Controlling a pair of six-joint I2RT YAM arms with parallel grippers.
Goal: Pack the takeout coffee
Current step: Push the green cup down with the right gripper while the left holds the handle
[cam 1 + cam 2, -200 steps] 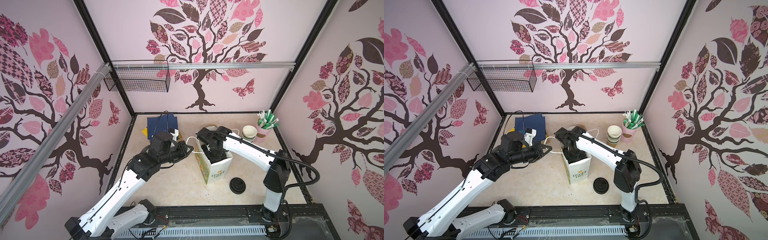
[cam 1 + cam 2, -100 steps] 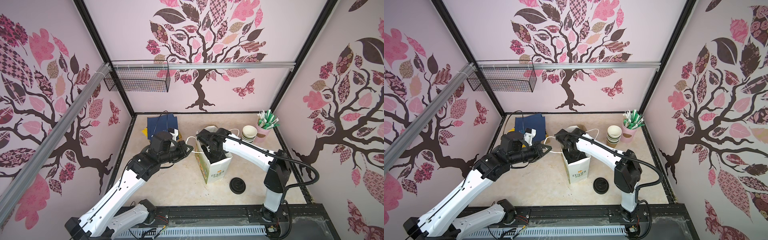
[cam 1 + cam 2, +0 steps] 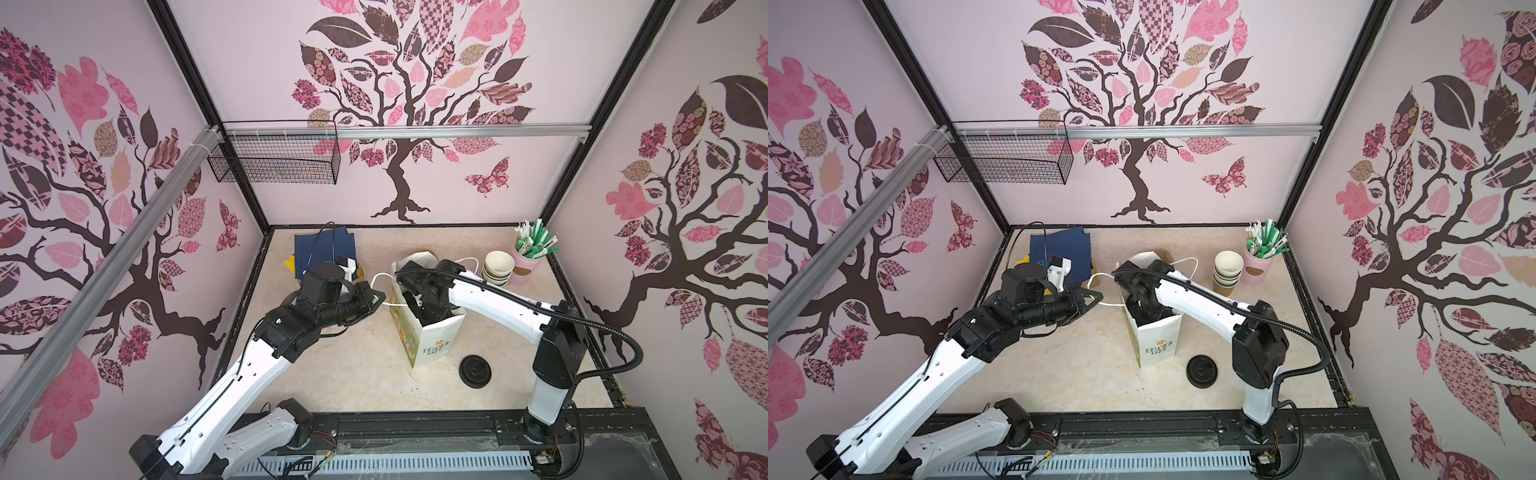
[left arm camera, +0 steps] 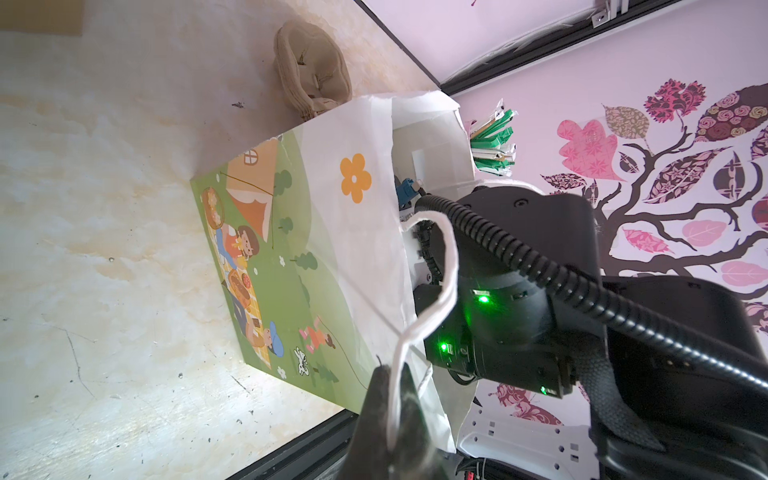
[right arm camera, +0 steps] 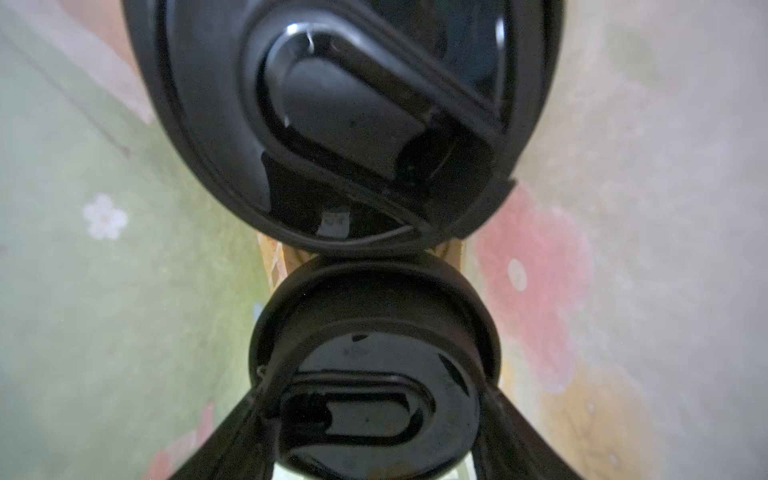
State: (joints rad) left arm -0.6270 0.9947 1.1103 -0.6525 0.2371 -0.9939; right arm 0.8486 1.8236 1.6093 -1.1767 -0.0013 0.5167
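On my feed the tabletop (image 3: 332, 365) is a pale, marbled beige, flecked with dark specks. A printed paper bag (image 3: 432, 345) stands upright near its middle, with a loose black lid (image 3: 475, 371) flat just beside its front corner. At back right, a stack of nested cups (image 3: 496, 268) stands just beside a pink holder (image 3: 525, 270) of wrapped sticks. Navy sheets (image 3: 324, 249) lie at back left, and a crumpled beige cloth (image 4: 311, 70) sits behind the bag.

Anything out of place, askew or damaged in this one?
A loose black lid lies on the table beside the paper bag, no cup under it, and the bag's top edge is creased. Otherwise normal: left gripper pinches the bag handle, right gripper grips a lidded cup inside.
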